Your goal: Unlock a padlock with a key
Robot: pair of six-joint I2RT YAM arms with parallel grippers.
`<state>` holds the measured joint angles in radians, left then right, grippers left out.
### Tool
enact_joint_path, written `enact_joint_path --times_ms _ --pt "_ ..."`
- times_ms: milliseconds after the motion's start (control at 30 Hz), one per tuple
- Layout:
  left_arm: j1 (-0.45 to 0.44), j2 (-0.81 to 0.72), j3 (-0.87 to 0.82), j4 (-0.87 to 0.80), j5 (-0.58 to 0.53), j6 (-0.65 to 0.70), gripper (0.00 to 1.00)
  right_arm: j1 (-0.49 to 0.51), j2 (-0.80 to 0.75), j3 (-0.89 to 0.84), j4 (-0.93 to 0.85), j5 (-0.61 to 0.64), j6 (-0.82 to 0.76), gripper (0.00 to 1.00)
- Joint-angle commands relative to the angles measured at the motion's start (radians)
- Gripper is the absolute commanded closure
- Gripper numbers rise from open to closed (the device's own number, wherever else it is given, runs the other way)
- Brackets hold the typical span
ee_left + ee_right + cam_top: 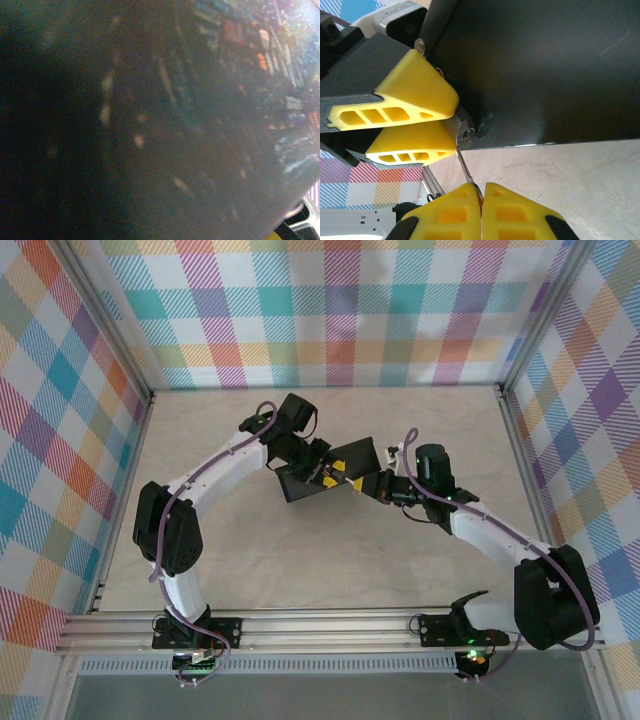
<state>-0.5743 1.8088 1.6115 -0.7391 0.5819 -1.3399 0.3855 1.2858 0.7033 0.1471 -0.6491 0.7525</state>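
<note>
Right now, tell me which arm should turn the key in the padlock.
Right. The right gripper is shut on the key, its tip at the padlock keyhole; the left gripper pinches the padlock, steadying it.

I count one dark rectangular tin box (pixel 545 70), one tiny silvery metal padlock (pixel 462 131) and one thin metal key (pixel 465 169). There are two yellow-fingered grippers: the left gripper (pixel 330 472) and the right gripper (pixel 481 197).

Table (pixel 330 570): pale beige marbled surface. Dark tin box (pixel 300 485) is positioned beyond the aluminium rail (pixel 320 625), mid-surface. Contact with the surface cannot be confirmed.
</note>
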Motion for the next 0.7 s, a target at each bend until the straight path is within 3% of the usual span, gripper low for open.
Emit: enact_joint_path --times_ms 0,667 --pt "0.01 -0.065 -0.002 0.066 0.045 0.002 0.96 -0.008 0.028 0.014 0.06 -0.037 0.002 0.93" --pt "0.014 -0.073 -0.016 0.092 0.048 -0.015 0.96 -0.013 0.07 -0.006 0.169 -0.055 0.044 0.93"
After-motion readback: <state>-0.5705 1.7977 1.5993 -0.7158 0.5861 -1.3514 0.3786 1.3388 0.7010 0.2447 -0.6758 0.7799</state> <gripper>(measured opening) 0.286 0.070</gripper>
